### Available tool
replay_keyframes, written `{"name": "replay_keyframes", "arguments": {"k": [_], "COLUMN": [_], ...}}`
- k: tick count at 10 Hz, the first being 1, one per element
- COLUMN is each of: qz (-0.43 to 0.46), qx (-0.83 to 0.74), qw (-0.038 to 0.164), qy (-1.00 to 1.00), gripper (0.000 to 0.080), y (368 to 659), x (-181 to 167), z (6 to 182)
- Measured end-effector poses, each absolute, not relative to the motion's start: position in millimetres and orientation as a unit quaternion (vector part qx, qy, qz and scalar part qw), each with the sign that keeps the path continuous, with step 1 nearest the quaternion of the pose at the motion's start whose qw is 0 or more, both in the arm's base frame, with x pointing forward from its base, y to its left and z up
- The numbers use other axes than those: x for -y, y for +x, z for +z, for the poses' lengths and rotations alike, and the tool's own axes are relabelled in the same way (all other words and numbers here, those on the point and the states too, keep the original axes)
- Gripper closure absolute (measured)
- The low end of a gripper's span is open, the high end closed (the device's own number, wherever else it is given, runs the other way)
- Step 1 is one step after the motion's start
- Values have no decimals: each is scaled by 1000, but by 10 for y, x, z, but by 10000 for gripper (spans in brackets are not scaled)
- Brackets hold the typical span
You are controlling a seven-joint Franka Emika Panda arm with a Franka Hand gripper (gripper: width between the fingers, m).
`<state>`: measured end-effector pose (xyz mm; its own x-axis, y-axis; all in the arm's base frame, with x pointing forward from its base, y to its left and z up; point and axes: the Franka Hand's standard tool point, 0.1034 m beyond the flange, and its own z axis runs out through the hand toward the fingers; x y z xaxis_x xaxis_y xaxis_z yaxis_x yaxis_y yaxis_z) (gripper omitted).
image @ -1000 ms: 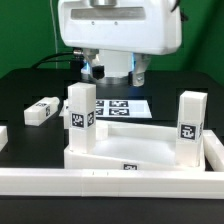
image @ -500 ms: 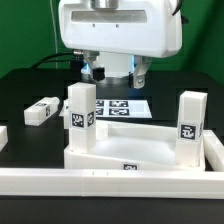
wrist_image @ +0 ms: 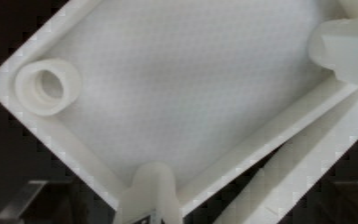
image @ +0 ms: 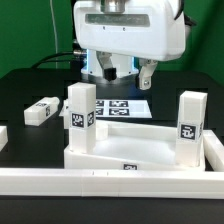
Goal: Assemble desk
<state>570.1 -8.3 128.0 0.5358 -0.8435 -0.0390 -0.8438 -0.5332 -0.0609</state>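
The white desk top (image: pixel 140 146) lies socket-side up inside the white border rails. Two square legs stand upright in its corners: one on the exterior view's left (image: pixel 80 110), one on the right (image: pixel 190 118). A third leg (image: pixel 42 111) lies loose on the black table at the left. My gripper (image: pixel 120 72) hangs open and empty above and behind the top, over the marker board. The wrist view looks down on the top's inner face (wrist_image: pixel 194 90), with a round corner socket (wrist_image: pixel 48 85) and one leg's end (wrist_image: pixel 350 45).
The marker board (image: pixel 128 106) lies flat behind the desk top. White border rails run along the front (image: pixel 100 183) and the right (image: pixel 214 150). Another white part (image: pixel 2 136) pokes in at the far left edge. Cables trail behind the arm.
My gripper has shifted toward the exterior view's right, staying open and empty. The desk top and legs have not moved.
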Motion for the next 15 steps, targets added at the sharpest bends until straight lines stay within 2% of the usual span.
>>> {"name": "replay_keyframes", "arguments": {"k": [4, 9, 13, 15], "qz": [16, 29, 31, 32], "qx": [-628, -716, -716, -711], "qw": [34, 42, 27, 14], "qy": [-778, -696, -697, -703], "gripper": [150, 150, 150, 150], "y": [5571, 5571, 5326, 5244], "x": [24, -79, -240, -265], "z": [1079, 1064, 846, 659]}}
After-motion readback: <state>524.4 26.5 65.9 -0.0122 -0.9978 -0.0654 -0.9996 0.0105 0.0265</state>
